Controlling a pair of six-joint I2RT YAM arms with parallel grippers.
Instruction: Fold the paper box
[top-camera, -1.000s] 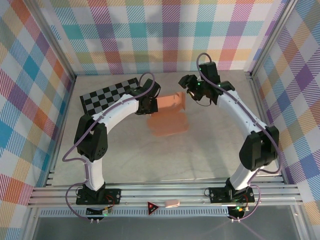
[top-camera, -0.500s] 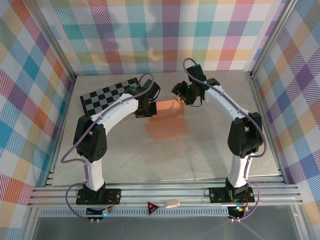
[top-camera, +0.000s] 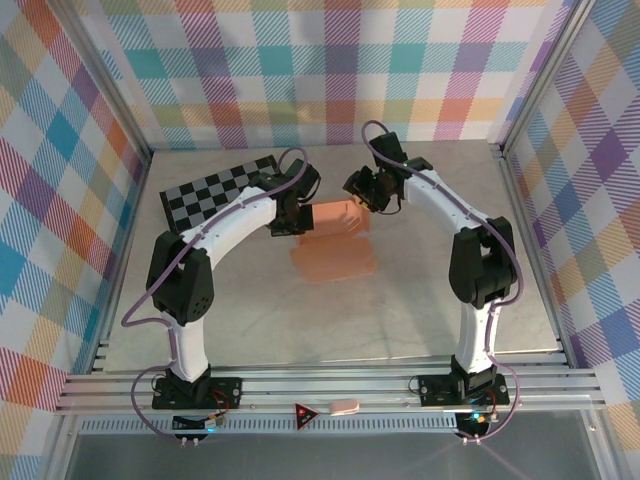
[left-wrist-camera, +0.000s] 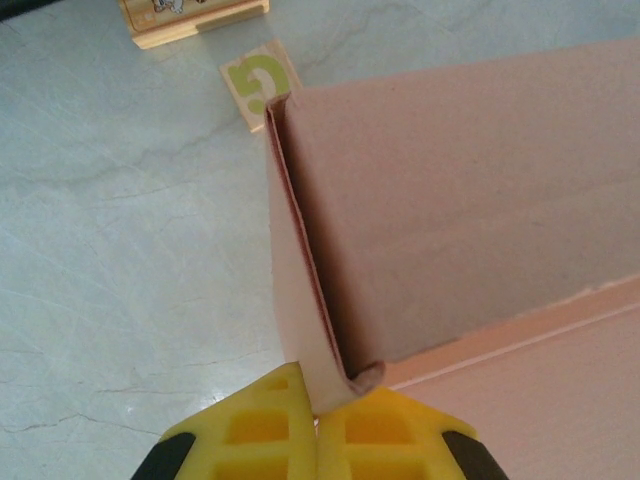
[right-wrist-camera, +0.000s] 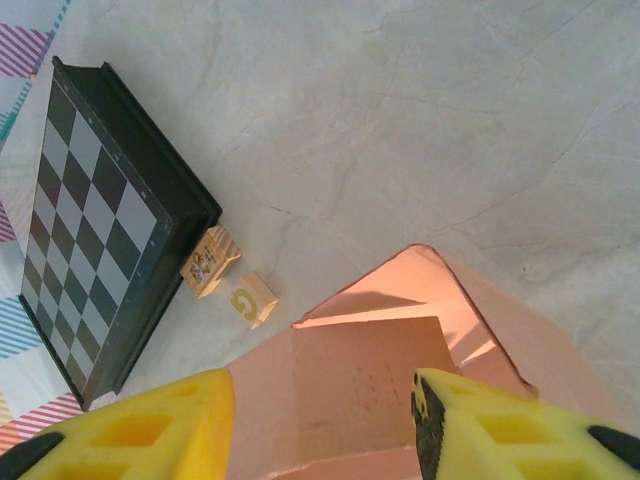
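The paper box (top-camera: 335, 250) is a salmon-orange card sheet lying mid-table, with one wall (top-camera: 338, 214) standing up at its far side. My left gripper (top-camera: 293, 224) is shut on the left end of that raised wall. In the left wrist view its yellow fingers (left-wrist-camera: 255, 430) pinch a doubled, curled card edge (left-wrist-camera: 318, 360) of the paper box (left-wrist-camera: 460, 200). My right gripper (top-camera: 362, 190) hovers at the wall's right end, open. In the right wrist view the right gripper (right-wrist-camera: 322, 405) straddles a folded panel (right-wrist-camera: 370, 370) without touching it.
A black-and-grey checkered board (top-camera: 215, 190) lies at the back left, also in the right wrist view (right-wrist-camera: 95, 220). Two small wooden blocks (right-wrist-camera: 210, 262) (right-wrist-camera: 250, 298) sit between it and the box; one shows a green G (left-wrist-camera: 257, 85). Plaid walls enclose the table.
My right gripper has swung left and in toward the raised wall's right end, and its jaws have narrowed a little. My left gripper keeps its pinch in place.
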